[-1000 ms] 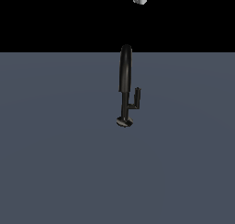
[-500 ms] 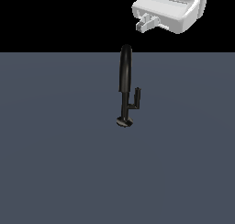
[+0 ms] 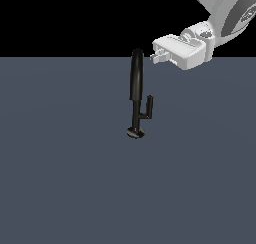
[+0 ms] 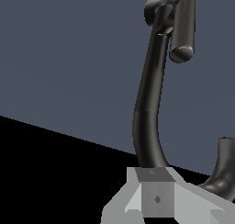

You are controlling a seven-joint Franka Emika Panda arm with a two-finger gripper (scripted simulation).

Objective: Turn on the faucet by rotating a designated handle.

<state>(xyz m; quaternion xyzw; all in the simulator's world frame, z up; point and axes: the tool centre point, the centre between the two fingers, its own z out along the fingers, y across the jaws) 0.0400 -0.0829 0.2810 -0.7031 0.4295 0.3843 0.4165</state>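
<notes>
The glossy black faucet (image 3: 135, 83) stands on the grey floor, with a thick arched spout, a thin stem and a round disc base. The thin L-shaped handle (image 3: 147, 109) branches from the stem toward the exterior view's right and bends up. My gripper (image 3: 156, 56) hovers just to the exterior view's right of the spout's top, well above the handle, touching nothing. Its fingers look shut and hold nothing. In the wrist view the faucet (image 4: 148, 103) rises toward the camera, the handle (image 4: 182, 28) lies beside the base, and my gripper (image 4: 156, 193) sits close to the spout's arch.
A flat grey floor (image 3: 60, 178) surrounds the faucet. The white arm (image 3: 225, 13) comes in from the exterior view's upper right. Black background lies behind.
My gripper has come almost straight down, from the exterior view's top edge to beside the spout's top. The faucet and handle have not moved.
</notes>
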